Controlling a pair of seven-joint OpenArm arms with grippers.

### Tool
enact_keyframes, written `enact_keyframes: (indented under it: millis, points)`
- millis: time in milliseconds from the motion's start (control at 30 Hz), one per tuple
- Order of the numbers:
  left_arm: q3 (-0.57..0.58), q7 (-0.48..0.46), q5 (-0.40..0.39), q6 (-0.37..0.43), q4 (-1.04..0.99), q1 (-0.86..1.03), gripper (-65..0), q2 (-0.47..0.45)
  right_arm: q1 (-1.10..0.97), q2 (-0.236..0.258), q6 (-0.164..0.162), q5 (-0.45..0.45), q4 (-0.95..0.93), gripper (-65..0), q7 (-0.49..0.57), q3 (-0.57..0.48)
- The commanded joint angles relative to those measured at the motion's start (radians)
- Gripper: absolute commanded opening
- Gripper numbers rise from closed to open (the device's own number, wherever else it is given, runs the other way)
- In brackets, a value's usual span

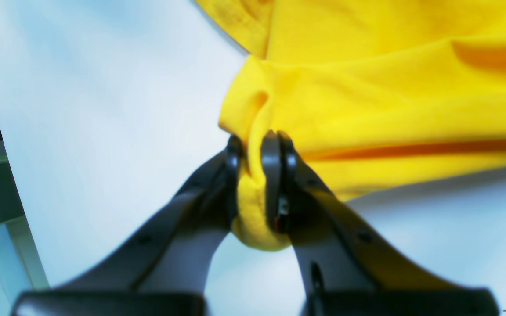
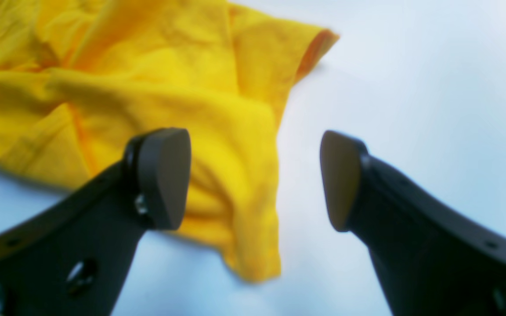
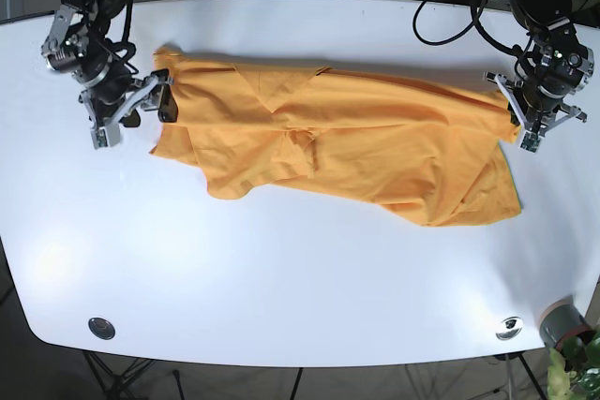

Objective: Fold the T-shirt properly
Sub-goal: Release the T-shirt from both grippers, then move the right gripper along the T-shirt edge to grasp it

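A yellow-orange T-shirt (image 3: 356, 142) lies crumpled across the middle of the white table (image 3: 281, 269). My left gripper (image 1: 255, 151) is shut on a bunched edge of the shirt (image 1: 367, 96); in the base view it (image 3: 511, 110) is at the shirt's left end. My right gripper (image 2: 255, 177) is open and empty, its jaws wide apart above the shirt's sleeve edge (image 2: 244, 175); in the base view it (image 3: 161, 93) is at the shirt's right end.
Two round metal fittings (image 3: 101, 328) (image 3: 509, 327) sit near the table's front edge. A small pot with a plant (image 3: 569, 334) stands at the front right corner. Cables (image 3: 450, 7) hang at the back right.
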Motion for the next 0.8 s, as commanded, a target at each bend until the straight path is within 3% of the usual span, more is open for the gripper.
enact_keyframes:
  millis: [0,567,767]
  points:
    - [-0.005,-0.015,-0.001,0.006,0.016,-0.008,-65.0,-0.016,0.055,0.008,0.008,0.003,-0.034,-20.6,0.018,-0.002]
    - [-0.002,-0.015,-0.001,0.006,0.016,-0.012,-65.0,-0.016,0.306,0.022,0.006,-0.032,-0.319,-20.5,0.021,-0.088]
    - [-0.001,-0.015,-0.001,0.006,-0.018,-0.012,-65.0,-0.016,0.426,0.027,0.005,-0.089,-0.448,-20.5,0.100,-0.213]
